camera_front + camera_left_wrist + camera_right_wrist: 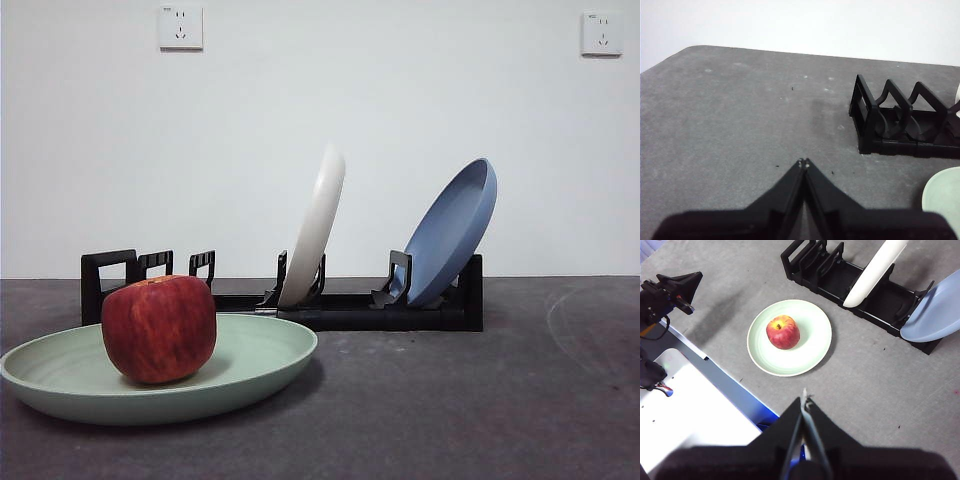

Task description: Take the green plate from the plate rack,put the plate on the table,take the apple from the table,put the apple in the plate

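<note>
— Sitting in the green plate [255, 365], is that the apple [159, 328]?
— Yes, it is resting near the plate's middle, dark red with streaky skin and a yellowish patch around the stem dip, which is facing up in the right wrist view. The plate is lying flat on the counter [480, 400], pale sage and shallow, several times wider than the fruit.

— Where is the plate lying relative to the plate rack [340, 305]?
— Just in front of the rack's empty end, near it but apart from it. The rack is long, low and black, with upright dividers. A cream-white plate [316, 225] is leaning in a middle slot, and a blue plate [450, 232] is tilting at the far end.

— How is the left end effector [804, 163] looking?
— Its two black jaws are pressed together at the tips, gripping nothing, and it is hanging over bare counter beside the rack's empty end. An edge of the sage plate is showing at the side of its camera view.

— And the right end effector [805, 397]?
— Clenched too, tips meeting, carrying nothing. It is hovering high above the counter, well apart from plate and apple, looking down on both and the rack behind them.
</note>
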Tool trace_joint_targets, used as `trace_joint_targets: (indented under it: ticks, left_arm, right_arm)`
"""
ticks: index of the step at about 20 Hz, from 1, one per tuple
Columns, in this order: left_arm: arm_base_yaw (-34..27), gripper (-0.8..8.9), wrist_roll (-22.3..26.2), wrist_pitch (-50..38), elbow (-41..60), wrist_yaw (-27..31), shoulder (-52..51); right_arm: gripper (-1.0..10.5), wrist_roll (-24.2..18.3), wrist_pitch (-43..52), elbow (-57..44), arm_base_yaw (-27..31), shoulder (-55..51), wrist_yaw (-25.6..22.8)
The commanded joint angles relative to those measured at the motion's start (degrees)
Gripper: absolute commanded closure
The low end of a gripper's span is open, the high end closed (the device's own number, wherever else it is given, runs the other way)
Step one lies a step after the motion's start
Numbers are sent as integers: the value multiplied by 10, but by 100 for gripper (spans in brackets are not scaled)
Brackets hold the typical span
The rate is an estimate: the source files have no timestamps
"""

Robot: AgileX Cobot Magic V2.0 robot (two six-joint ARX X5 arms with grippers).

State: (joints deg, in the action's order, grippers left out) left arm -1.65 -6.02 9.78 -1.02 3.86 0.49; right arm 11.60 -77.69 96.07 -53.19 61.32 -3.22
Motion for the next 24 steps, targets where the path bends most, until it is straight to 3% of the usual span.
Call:
trace_joint_targets:
  ticks: [1,13,17,21,22,24]
  left_arm:
    - [12,817,5,-4,4,-2,-2]
    - [18,817,5,-4,4,-2,23]
    - [18,817,5,-4,4,-2,33]
    - [18,817,5,-4,4,-2,37]
    - [18,817,5,-4,4,-2,38]
    - [18,817,5,-4,4,-2,39]
  right_arm:
    - [946,2,-13,-3,0,0,-3]
    - [946,2,-13,-3,0,0,-3]
    - [946,-60,-5,-3,24,-7,-28]
    - [946,-234,92,-11,137,-9,-35]
    - [946,-254,118,-17,176,-13,-31]
    - [946,-237,173,-41,256,-23,-19]
